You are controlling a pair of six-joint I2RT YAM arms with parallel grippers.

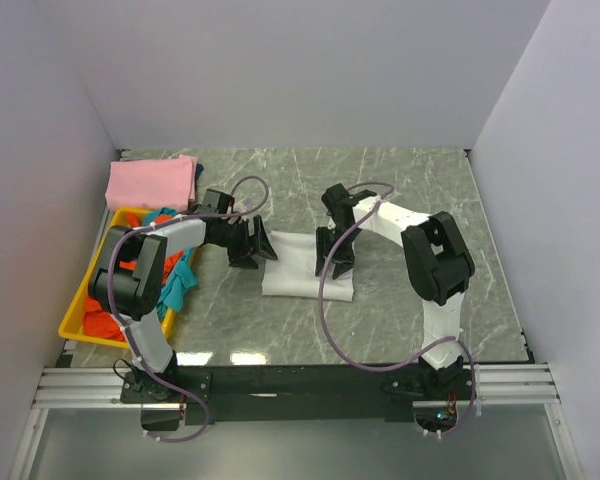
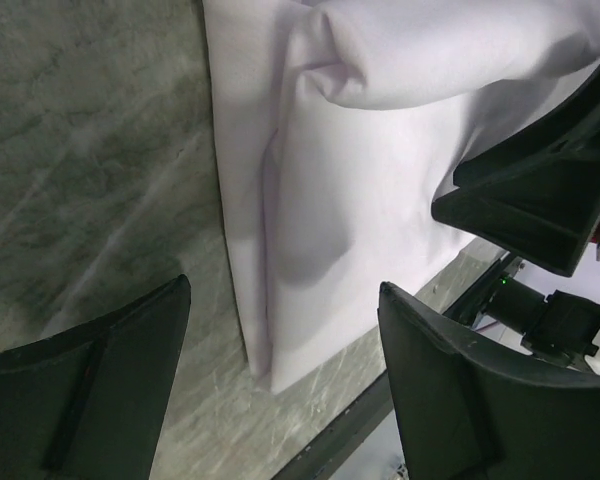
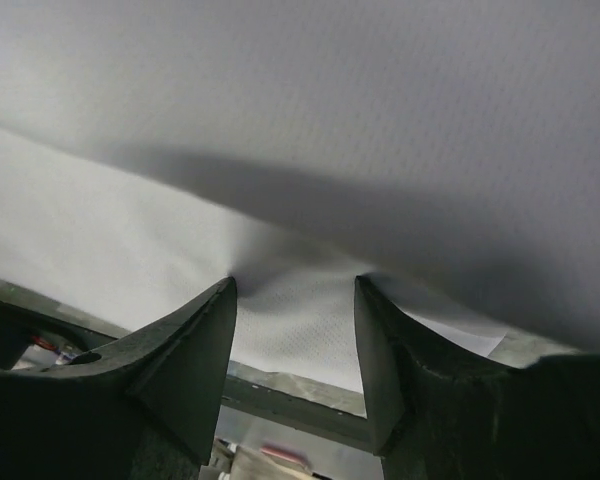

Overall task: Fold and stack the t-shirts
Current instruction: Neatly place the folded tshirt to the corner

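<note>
A white t-shirt (image 1: 298, 268) lies folded into a rectangle at the table's middle. My left gripper (image 1: 258, 245) hovers open by its left edge; in the left wrist view that gripper (image 2: 282, 288) straddles the shirt's near corner (image 2: 310, 250) without touching it. My right gripper (image 1: 335, 255) is down on the shirt's right part. In the right wrist view this gripper (image 3: 295, 282) has its jaws apart, tips pressed into the white cloth (image 3: 300, 320), and a raised fold fills the top of the view. A pink t-shirt (image 1: 150, 182) lies folded at the back left.
A yellow tray (image 1: 73, 312) at the left edge holds orange-red (image 1: 105, 322) and teal (image 1: 180, 282) shirts in a heap. The grey marble table (image 1: 420, 190) is walled on three sides. A metal rail (image 1: 300, 385) runs along the near edge.
</note>
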